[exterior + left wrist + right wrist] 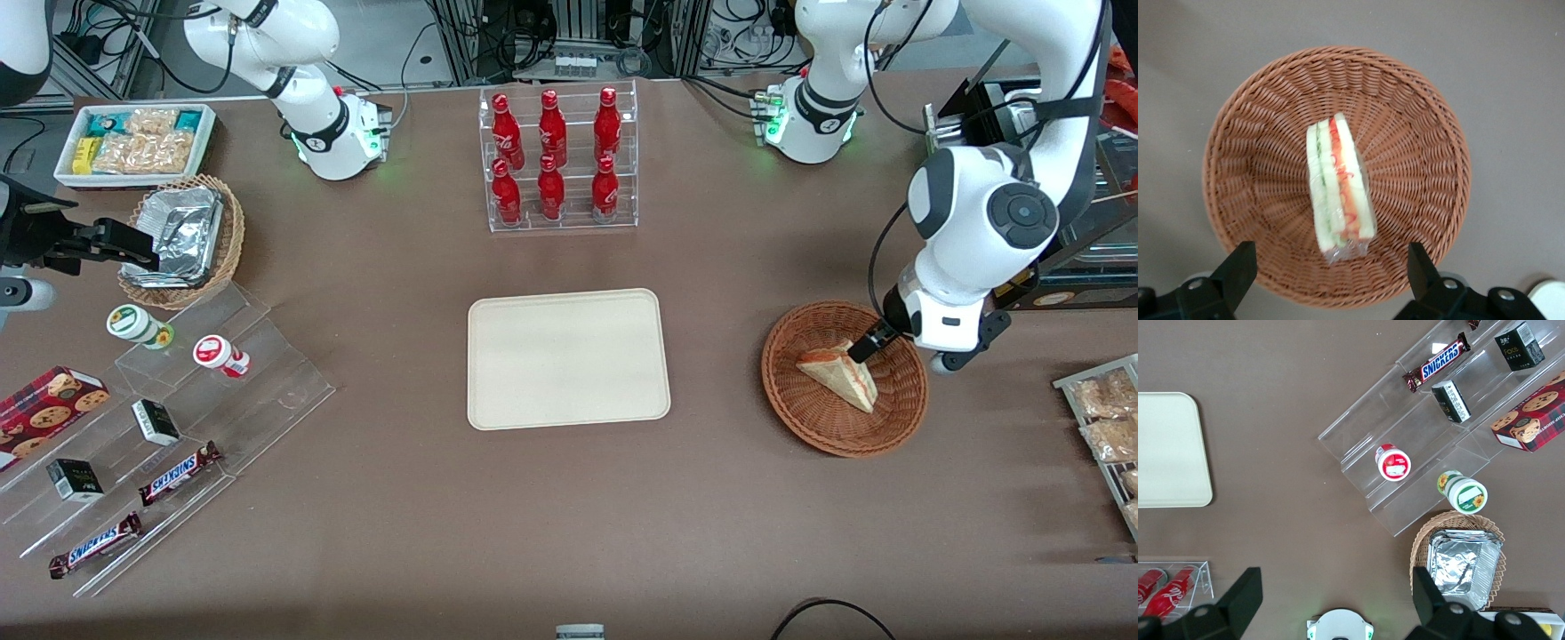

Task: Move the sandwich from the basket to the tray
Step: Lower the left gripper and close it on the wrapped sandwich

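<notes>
Left wrist view looks straight down between the gripper (1328, 267), whose two black fingers (1238, 267) stand wide apart and hold nothing. Below the gap between them lies the sandwich (1338, 187), a clear-wrapped wedge on its edge with red-orange and green filling showing between pale bread. It rests on the floor of the reddish-brown wicker basket (1418, 133), with one end of its wrapper close to the rim nearest the fingers. Neither finger touches it.

From the front view, the gripper (867, 345) hangs over the basket (805, 409), its black fingertips still well above the sandwich (840, 378), at the end of the wedge farther from the camera.

On the brown table (569, 516), the cream-beige tray (569, 360) lies flat beside the basket, apart from it, toward the parked arm's end. Farther from the camera than the tray stands a clear rack of red cola bottles (556, 160). At the parked arm's end sit a clear stepped display with Snickers bars (178, 471), a tan wicker basket with foil trays (182, 236) and a white box of snack packets (138, 142).
</notes>
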`<state>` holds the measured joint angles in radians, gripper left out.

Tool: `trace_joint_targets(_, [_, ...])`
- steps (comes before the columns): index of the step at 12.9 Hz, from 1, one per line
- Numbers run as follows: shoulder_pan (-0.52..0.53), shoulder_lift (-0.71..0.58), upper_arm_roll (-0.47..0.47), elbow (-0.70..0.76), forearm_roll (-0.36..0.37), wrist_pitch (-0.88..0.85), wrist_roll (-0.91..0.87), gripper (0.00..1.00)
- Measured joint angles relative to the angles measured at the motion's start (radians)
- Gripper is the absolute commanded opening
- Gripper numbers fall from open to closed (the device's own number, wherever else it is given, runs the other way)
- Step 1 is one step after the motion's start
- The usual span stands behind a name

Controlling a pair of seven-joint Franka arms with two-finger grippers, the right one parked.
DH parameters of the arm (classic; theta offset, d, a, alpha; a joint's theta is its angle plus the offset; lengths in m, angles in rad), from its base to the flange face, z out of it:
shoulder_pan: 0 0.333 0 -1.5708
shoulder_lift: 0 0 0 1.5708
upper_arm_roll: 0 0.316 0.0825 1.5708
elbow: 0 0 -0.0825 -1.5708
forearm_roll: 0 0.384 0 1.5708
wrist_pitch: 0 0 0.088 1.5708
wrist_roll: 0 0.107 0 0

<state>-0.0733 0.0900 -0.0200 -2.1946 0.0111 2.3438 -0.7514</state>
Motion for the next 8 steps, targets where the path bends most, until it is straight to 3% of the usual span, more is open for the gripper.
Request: trace_joint_targets(8, [-0.011, 0.109, -0.004, -0.001, -0.03, 0.114, -0.023, 1.0])
